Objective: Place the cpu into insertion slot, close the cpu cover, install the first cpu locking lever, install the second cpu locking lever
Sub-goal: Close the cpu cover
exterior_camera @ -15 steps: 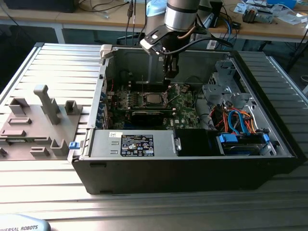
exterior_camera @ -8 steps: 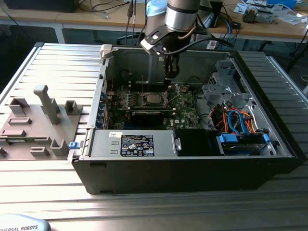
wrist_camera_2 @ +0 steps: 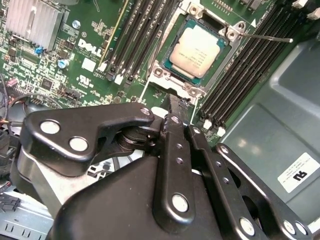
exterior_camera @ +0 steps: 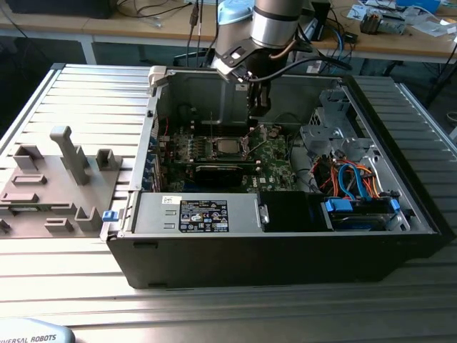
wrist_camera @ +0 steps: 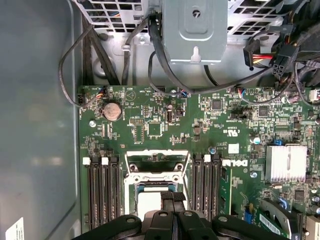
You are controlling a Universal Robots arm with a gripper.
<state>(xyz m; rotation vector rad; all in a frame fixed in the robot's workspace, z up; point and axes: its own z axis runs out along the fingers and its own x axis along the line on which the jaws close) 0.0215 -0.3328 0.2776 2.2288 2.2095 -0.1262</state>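
The cpu (wrist_camera_2: 196, 50), a small square chip with a silver top, lies flat in the insertion slot (wrist_camera_2: 161, 73) on the green motherboard (exterior_camera: 275, 161). In the exterior view the cpu (exterior_camera: 227, 148) sits below and to the left of my gripper (exterior_camera: 258, 107), which hangs above the board. In both wrist views the gripper (wrist_camera_2: 172, 106) (wrist_camera: 173, 198) is shut, fingers together with nothing between them, just off the socket's edge. The cpu cover (wrist_camera: 156, 172), a silver frame with a window, looks raised at the socket's far side. A thin wire locking lever (wrist_camera_2: 265, 36) sticks out from one socket corner.
Black memory slots (wrist_camera_2: 135, 35) (wrist_camera: 102, 192) flank the socket on both sides. A finned heatsink (wrist_camera: 286, 162) and a coin battery (wrist_camera: 112, 111) sit on the board. Cables and a drive cage (exterior_camera: 335, 136) crowd the case's right; a power supply (exterior_camera: 196, 213) lines the front.
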